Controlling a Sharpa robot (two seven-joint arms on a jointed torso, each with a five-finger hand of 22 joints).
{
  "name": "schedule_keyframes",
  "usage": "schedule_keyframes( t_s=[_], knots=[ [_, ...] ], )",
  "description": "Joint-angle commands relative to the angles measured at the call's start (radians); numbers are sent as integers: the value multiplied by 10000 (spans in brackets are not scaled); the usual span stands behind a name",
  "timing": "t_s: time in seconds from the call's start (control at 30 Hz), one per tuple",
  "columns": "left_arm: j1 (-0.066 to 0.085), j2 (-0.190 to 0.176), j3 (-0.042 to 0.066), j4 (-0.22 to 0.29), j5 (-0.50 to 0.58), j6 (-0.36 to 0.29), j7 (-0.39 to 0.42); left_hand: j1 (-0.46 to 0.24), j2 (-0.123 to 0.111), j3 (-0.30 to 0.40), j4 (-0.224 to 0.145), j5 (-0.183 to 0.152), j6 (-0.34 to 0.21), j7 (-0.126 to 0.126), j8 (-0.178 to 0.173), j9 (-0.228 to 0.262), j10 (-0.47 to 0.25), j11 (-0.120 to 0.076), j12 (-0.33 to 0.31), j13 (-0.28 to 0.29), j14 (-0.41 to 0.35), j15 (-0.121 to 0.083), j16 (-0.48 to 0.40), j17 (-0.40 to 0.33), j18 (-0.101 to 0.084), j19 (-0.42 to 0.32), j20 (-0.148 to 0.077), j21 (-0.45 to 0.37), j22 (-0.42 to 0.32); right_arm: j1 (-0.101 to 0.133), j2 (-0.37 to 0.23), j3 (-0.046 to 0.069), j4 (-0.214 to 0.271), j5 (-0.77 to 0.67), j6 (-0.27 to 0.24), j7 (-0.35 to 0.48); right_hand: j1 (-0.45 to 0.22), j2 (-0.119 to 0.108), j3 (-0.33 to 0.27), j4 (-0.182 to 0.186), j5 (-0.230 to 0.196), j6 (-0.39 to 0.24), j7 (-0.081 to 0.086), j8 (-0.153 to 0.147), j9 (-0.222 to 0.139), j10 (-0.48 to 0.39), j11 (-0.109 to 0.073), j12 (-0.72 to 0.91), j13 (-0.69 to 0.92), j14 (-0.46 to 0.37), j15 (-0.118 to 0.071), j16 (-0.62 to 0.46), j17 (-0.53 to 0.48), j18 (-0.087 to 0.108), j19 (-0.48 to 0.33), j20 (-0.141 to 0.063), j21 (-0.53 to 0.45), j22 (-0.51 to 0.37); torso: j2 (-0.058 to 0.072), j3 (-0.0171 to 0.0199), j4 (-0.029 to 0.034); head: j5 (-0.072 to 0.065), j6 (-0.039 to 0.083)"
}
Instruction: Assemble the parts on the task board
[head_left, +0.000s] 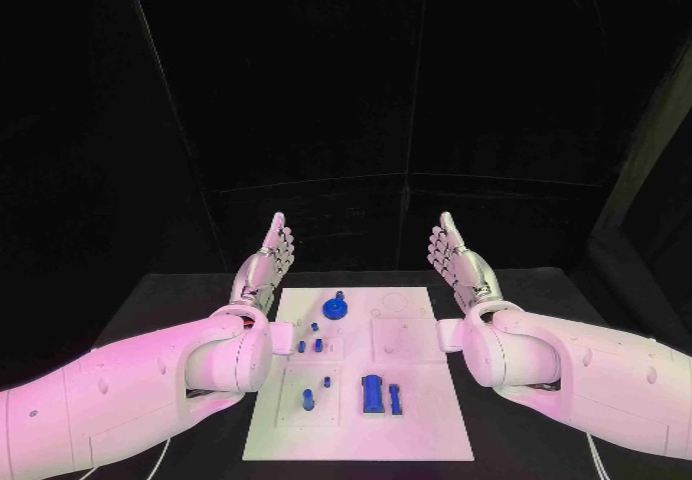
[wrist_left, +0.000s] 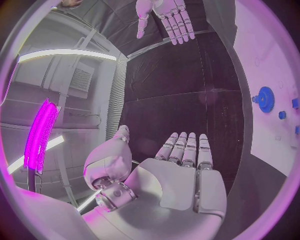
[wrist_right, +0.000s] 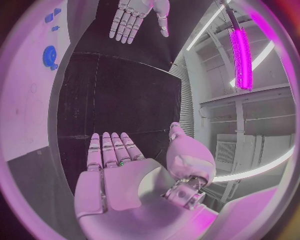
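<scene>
Both hands flat, fingers close together, holding nothing: left hand (head_left: 270, 262) and right hand (head_left: 459, 262) flank the task board (head_left: 423, 420) on the table (head_left: 180, 292); small blue parts (head_left: 381, 394) sit crowded, so a reach risks toppling neighbours.

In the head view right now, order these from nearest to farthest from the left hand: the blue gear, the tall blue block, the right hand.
1. Blue gear, at the board's far end, just right of the left hand.
2. Right hand, across the board.
3. Tall blue block, at the board's near end.
</scene>
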Motion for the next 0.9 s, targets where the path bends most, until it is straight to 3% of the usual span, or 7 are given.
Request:
schedule_keyframes(
  t_s=[0.03, 0.53, 0.57, 0.6, 0.7, 0.77, 0.9],
  knots=[
    [15, -4, 20, 26, -208, -514, 74, -952, -2, -4, 53, -38, -754, -60, -40, -11, -782, -20, -70, -12, -704, -15, -265, -20, -213, -640, -180, -39, -120, 17, -1, 12, 30, 190, -310, 254, -1176, -22, 251, -4, -64, -769, -67, -39, -20, -837, -22, -37, -12, -870, -3, -47, -14, -377, -755, -130, -66, -408, 1, 0, 0, -1, -2],
    [15, -4, 20, 26, -208, -514, 74, -1852, -2, -4, 53, -38, -1482, -60, -40, -11, -1546, -20, -70, -12, -1384, -15, -265, -20, -213, -1231, -180, -39, -120, 17, -1, 12, 30, 190, -310, 254, -2249, -22, 251, -4, -64, -1463, -67, -39, -20, -1599, -22, -37, -12, -1663, -3, -47, -14, -377, -1419, -130, -66, -408, 1, 0, 0, -1, -2],
    [15, -4, 20, 26, -208, -514, 74, -2054, -2, -4, 53, -38, -2295, -60, -40, -11, -2387, -20, -70, -12, -2161, -15, -265, -20, -213, -1942, -180, -39, -120, 17, -1, 12, 30, 190, -310, 254, -2301, -22, 251, -4, -64, -1485, -67, -39, -20, -1647, -22, -37, -12, -1693, -3, -47, -14, -377, -1456, -130, -66, -408, 1, 0, 0, -1, -2],
    [15, -4, 20, 26, -208, -514, 74, -2895, -2, -4, 53, -38, -2295, -60, -40, -11, -2387, -20, -70, -12, -2161, -15, -265, -20, -213, -1942, -180, -39, -120, 17, -1, 12, 30, 190, -310, 254, -2355, -22, 251, -4, -64, -1530, -67, -39, -20, -1645, -22, -37, -12, -1715, -3, -47, -14, -377, -1488, -130, -66, -408, 1, 0, 0, -1, -2],
    [15, -4, 20, 26, -208, -514, 74, -2895, -2, -4, 53, -38, -2295, -60, -40, -11, -2387, -20, -70, -12, -2161, -15, -265, -20, -213, -1942, -180, -39, -120, 17, -1, 12, 30, 190, -310, 254, -2583, -22, 251, -4, -64, -2339, -67, -39, -20, -1839, -22, -37, -12, -1900, -3, -47, -14, -377, -2290, -130, -66, -408, 1, 0, 0, -1, -2],
    [15, -4, 20, 26, -208, -514, 74, -2895, -2, -4, 53, -38, -2295, -60, -40, -11, -2387, -20, -70, -12, -2161, -15, -265, -20, -213, -1942, -180, -39, -120, 17, -1, 12, 30, 190, -310, 254, -3583, -22, 251, -4, -64, -2339, -67, -39, -20, -2557, -22, -37, -12, -2639, -3, -47, -14, -377, -2290, -130, -66, -408, 1, 0, 0, -1, -2],
    [15, -4, 20, 26, -208, -514, 74, -2895, -2, -4, 53, -38, -2295, -60, -40, -11, -2387, -20, -70, -12, -2161, -15, -265, -20, -213, -1942, -180, -39, -120, 17, -1, 12, 30, 190, -310, 254, -3583, -22, 251, -4, -64, -2339, -67, -39, -20, -2557, -22, -37, -12, -2639, -3, -47, -14, -377, -2290, -130, -66, -408, 1, 0, 0, -1, -2]
  ],
)
